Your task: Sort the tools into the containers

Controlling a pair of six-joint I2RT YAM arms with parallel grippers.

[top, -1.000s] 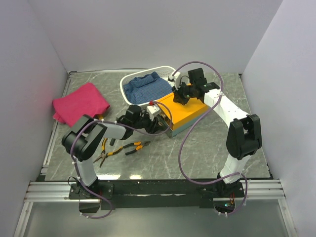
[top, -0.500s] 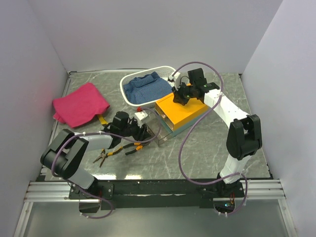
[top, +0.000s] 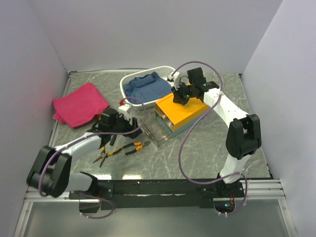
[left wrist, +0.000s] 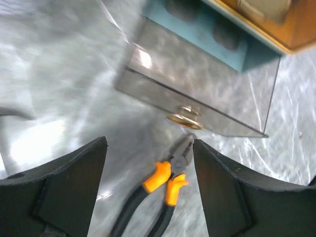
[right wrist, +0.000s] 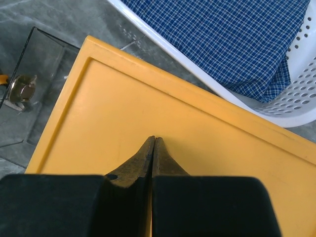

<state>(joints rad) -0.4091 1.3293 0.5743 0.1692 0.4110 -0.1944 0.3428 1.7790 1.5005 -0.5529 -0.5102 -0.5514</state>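
Right pincer point(right wrist: 153, 140) is clenched, its two fingers pressed flat together with nothing between them. Their tips rest on the flat lid of the orange-yellow rectangular box point(top: 183, 109), toward the lid's far side. That box sits on its teal-grey base near the middle of the grey marbled table point(top: 207, 148). From the box's near-left end its clear plastic drawer point(top: 154, 130) stands slid out, with a small brass knob point(left wrist: 184, 117) on its front. Through the drawer's clear floor the table's marbling shows.

Left pincer point(left wrist: 149, 148) hangs released just off the drawer's front, fingers spread wide and gripping nothing. In my left wrist view, orange-handled black pliers point(left wrist: 159, 174) lie on the table between those fingers, their nose pointing at the knob and close to it, outside the drawer. Farther out from the box on the same side, yellow-handled pliers point(top: 105, 154) lie on the table beside the first pair.

On the box's far-left side sits a white perforated plastic basket point(right wrist: 296, 98) holding a crumpled blue checked cloth point(right wrist: 237, 39). Its rim runs just beside the lid's edge in my right wrist view. Well apart from the box, to its left, a pink folded cloth point(top: 79, 103) lies on the table.
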